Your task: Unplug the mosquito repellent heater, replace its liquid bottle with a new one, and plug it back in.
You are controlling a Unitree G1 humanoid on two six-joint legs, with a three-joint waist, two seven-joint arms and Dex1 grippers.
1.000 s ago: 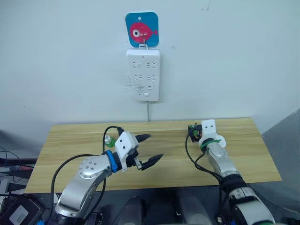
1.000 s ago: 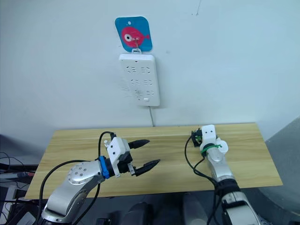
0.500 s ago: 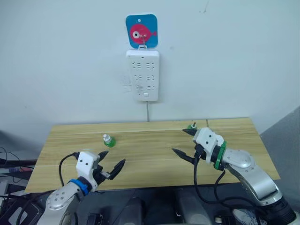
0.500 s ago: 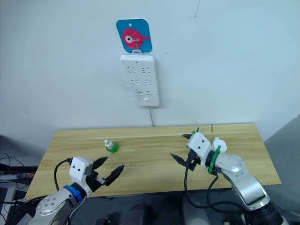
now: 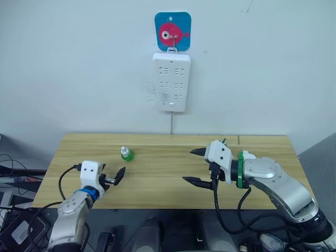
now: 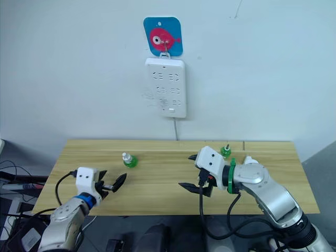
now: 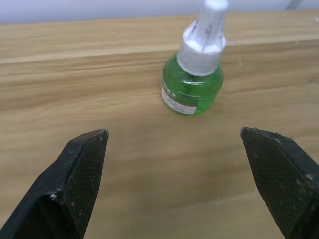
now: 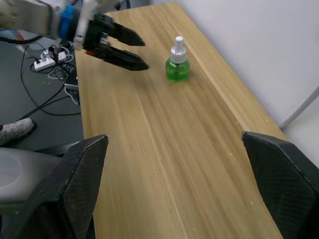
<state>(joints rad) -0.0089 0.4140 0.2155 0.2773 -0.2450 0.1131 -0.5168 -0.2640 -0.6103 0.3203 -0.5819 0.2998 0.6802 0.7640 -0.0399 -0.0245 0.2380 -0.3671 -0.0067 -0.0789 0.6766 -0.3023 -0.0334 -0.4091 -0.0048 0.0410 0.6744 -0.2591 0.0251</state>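
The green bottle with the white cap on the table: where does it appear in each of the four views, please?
Left eye view: green bottle upright on the table's left half, ahead of the left gripper.
Right eye view: same spot.
Left wrist view: between and beyond the open fingers.
Right wrist view: far end, beside the left gripper.
Shared landmark: the left gripper's black fingers.

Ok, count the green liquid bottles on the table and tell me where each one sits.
2. One green bottle stands on the table's left half, ahead of the left tool. A second bottle stands near the back edge behind the right tool, partly hidden. Others may be hidden.
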